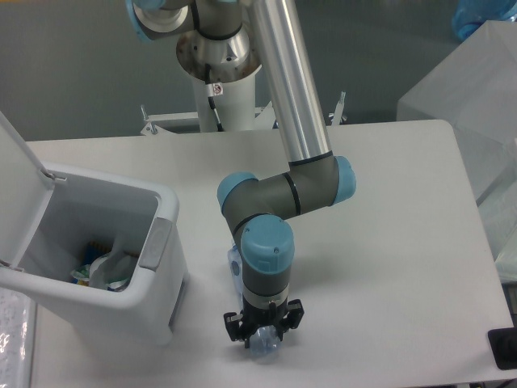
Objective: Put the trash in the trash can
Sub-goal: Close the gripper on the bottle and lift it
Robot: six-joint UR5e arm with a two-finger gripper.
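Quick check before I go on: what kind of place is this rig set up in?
Likely a robotics lab or test cell: an arm on a pedestal base at a bare white table, a staged trash can, and a bottle under the gripper.

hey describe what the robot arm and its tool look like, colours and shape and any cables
The arm is a shiny silver tube with dark grey joints capped in light blue. It rises from a white pedestal with a round silver flange; a thin black cable runs down the pedestal beside a small red-and-white sticker. The tool is small and black, with two short fingers under a dark wrist ring.
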